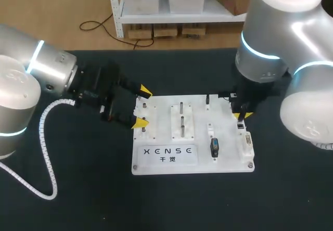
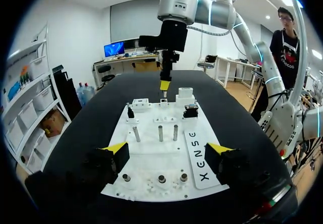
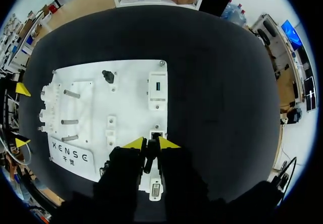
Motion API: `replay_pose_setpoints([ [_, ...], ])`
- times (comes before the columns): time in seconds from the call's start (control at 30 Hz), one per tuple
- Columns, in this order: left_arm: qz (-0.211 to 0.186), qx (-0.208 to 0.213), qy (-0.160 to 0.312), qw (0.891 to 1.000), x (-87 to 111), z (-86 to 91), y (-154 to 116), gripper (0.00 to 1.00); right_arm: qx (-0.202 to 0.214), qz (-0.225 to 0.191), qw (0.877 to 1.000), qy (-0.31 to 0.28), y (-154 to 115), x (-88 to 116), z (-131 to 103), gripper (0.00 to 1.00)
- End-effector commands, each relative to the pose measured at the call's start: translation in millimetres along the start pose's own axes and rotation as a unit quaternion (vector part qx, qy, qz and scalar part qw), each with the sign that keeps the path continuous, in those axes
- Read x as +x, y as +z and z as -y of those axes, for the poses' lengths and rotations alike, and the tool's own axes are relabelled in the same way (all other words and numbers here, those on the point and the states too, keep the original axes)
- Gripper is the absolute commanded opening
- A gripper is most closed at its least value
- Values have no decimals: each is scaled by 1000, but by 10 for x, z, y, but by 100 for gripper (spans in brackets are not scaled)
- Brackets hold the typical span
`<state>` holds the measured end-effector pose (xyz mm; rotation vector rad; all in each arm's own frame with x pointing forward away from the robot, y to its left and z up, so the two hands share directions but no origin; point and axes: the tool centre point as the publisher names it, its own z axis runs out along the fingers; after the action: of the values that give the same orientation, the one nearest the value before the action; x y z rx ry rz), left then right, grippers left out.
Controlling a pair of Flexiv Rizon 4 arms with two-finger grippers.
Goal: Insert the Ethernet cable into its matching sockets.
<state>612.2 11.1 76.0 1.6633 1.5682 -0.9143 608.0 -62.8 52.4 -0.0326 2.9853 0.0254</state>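
Right end effector (image 3: 151, 144) clenched on the Ethernet plug (image 3: 150, 156), just above its socket (image 3: 157, 133); it should descend straight, squarely aligned. Left end effector (image 2: 167, 149) released at the board's (image 1: 200, 123) edge

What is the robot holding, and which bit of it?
The right gripper pinches a dark piece between its tips, probably the Ethernet cable by its plug end. The left gripper holds nothing.

I see the dark Ethernet plug (image 3: 150, 156), upright, close over its small socket (image 3: 157, 133) at one edge of the white board (image 3: 126, 82).
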Motion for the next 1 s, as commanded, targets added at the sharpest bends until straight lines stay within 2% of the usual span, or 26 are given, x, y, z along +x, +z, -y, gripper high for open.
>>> replay_pose_setpoints([
  [0.03,2,-2,1,1000,13,9,2,100,-1,-1,1000,0,14,-7,38,0],
  [1.0,2,-2,1,1000,13,9,2,100,-6,-17,1000,-10,179,-7,64,0],
])
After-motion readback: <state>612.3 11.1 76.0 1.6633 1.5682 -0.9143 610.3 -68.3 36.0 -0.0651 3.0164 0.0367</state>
